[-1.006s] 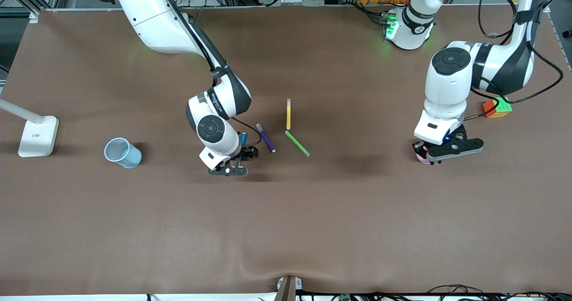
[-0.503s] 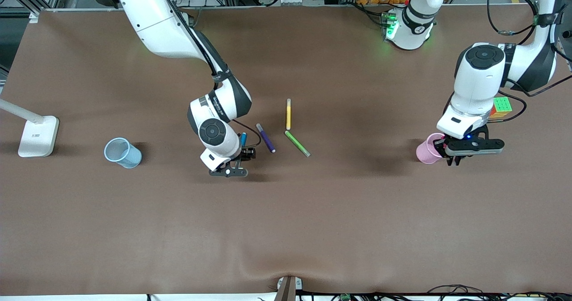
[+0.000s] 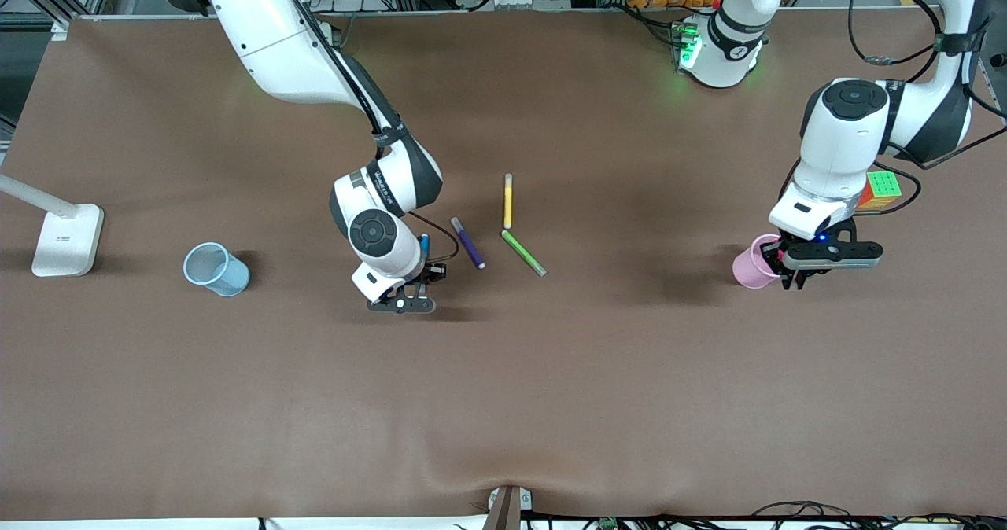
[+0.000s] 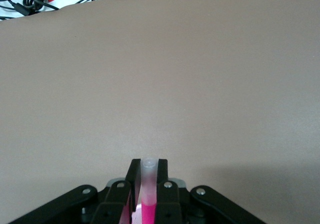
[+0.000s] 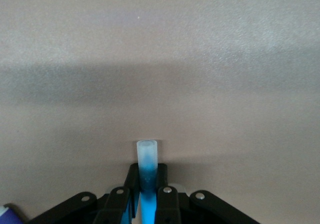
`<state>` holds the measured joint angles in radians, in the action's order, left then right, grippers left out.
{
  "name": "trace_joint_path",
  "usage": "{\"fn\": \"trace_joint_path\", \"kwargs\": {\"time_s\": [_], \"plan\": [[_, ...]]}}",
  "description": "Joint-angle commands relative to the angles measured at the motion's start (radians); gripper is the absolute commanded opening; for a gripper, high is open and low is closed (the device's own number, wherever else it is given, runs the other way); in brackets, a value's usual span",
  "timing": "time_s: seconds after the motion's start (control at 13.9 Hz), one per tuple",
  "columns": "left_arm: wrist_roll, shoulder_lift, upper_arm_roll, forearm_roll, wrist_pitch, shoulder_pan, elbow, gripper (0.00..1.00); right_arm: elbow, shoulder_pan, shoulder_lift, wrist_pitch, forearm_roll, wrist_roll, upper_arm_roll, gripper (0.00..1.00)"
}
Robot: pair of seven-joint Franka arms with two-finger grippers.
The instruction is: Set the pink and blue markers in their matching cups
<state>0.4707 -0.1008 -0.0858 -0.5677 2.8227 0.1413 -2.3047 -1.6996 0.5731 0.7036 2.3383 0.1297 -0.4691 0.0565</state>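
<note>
My right gripper (image 3: 423,275) is shut on the blue marker (image 3: 426,244), close above the table beside the dark purple pen; the right wrist view shows the marker (image 5: 147,164) pinched between the fingers, its pale cap sticking out past the tips. The pale blue cup (image 3: 214,269) stands toward the right arm's end of the table. My left gripper (image 3: 793,277) is shut on the pink marker (image 4: 148,206) and is held well above the table, right beside the pink cup (image 3: 752,263), on the side toward the left arm's end.
A dark purple pen (image 3: 467,243), a yellow pen (image 3: 508,201) and a green pen (image 3: 524,252) lie mid-table. A colour cube (image 3: 883,187) sits by the left arm. A white lamp base (image 3: 67,239) stands at the right arm's end.
My left gripper, which covered the pink cup a second ago, has shifted toward the left arm's end, so the cup now shows beside it. The right gripper barely moved.
</note>
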Motion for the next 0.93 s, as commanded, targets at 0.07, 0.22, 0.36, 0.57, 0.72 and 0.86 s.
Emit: {"fn": "trace_joint_path", "kwargs": {"time_s": [0.07,0.22,0.36,0.57,0.72,0.86], "plan": [[-0.007,-0.059,0.009,-0.055,0.101,-0.045,-0.012,0.00,0.001,-0.103,-0.053,-0.048,-0.018,0.189,-0.009,0.00],[-0.007,-0.077,0.009,-0.061,0.106,-0.055,-0.012,0.00,0.040,-0.174,-0.067,-0.066,-0.016,0.381,-0.010,0.00],[-0.006,-0.080,0.009,-0.066,0.107,-0.057,-0.012,0.00,0.069,-0.229,-0.110,-0.114,-0.013,0.537,-0.010,0.00],[0.009,-0.102,0.011,-0.064,0.112,-0.055,-0.004,0.09,0.069,-0.338,-0.185,-0.148,-0.001,0.803,-0.018,0.00],[0.005,-0.102,0.009,-0.064,0.110,-0.055,0.002,1.00,0.066,-0.406,-0.240,-0.198,0.063,1.040,-0.017,0.00],[0.003,-0.086,0.011,-0.064,0.109,-0.057,0.025,1.00,0.048,-0.493,-0.269,-0.231,0.091,1.372,-0.017,0.00]]}}
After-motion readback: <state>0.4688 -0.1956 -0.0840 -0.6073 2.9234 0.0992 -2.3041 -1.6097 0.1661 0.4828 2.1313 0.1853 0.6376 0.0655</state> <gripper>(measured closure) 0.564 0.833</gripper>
